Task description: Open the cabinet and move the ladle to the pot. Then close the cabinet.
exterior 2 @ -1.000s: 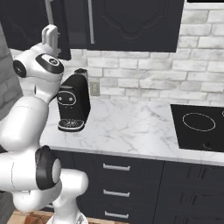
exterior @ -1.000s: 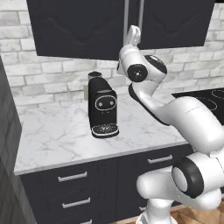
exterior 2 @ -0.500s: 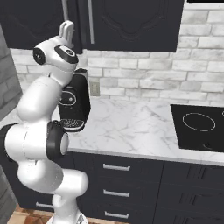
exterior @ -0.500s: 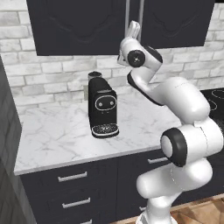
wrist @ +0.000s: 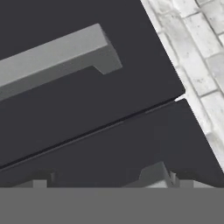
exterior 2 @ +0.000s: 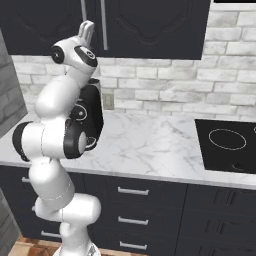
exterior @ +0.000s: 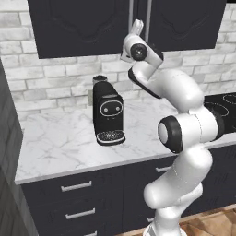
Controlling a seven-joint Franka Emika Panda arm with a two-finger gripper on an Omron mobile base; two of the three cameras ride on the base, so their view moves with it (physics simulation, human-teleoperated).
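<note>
White brick wall behind marble counter. Black two-door raised-panel wall cabinet (exterior: 87, 25) shut above black coffee machine (exterior: 108, 113). Two-finger gripper (exterior: 137, 25) at door bottoms, fingers apart. Doors rigid, hinged; best hold: long silver bar handle (wrist: 57, 54), smooth, possibly slippery

- The white arm is seen rising from its base, bent at a dark elbow joint and then reaching upward.
- The wrist is turned up, so the hand (exterior: 137, 26) is pointed forward at the cabinet doors.
- In the right base view the hand (exterior 2: 87, 31) is seen at the top of the arm, above the rounded wrist joint.
- The two fingers are held wide apart, and nothing is gripped between them.
- In the hand view, one grey fingertip (wrist: 154, 176) is seen at the bottom edge, and the other at the lower left.
</note>
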